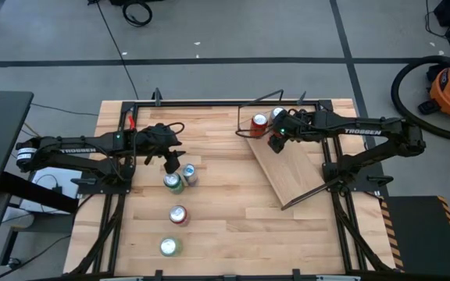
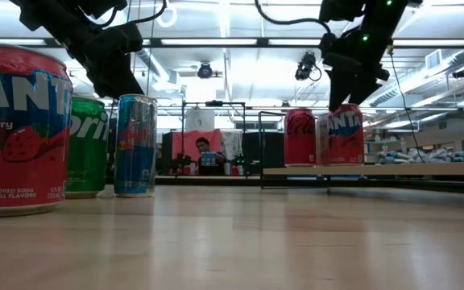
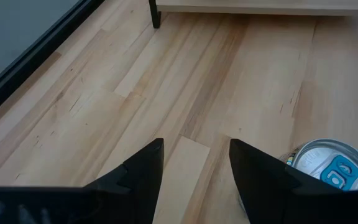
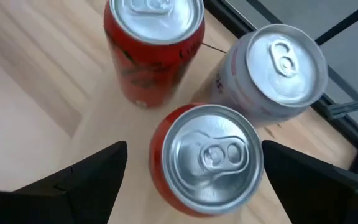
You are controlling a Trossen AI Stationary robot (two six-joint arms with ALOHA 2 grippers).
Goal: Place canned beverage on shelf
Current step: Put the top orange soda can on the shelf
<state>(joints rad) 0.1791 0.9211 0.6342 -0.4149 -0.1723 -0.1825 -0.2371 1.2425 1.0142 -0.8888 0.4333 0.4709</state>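
Your wood-plank table (image 1: 225,226) carries the shelf (image 1: 291,168), a small light board set askew on its right half and edged by black rods. Three cans cluster at the shelf's far corner: a red can (image 4: 151,43), a pale can (image 4: 272,71) beside it, and a red Fanta can (image 4: 207,158) nearest the arm. Your right gripper (image 4: 194,171) hangs over that Fanta can, its fingers spread wide to either side of the can's top; whether they touch the can's sides you cannot tell. On the left half, your left gripper (image 3: 196,171) hovers empty above bare planks, fingers parted, just beside a blue can (image 3: 334,168). That blue can stands next to a green Sprite can (image 2: 87,145), with a second Fanta can (image 1: 178,215) and another green can (image 1: 168,247) nearer the table's front edge.
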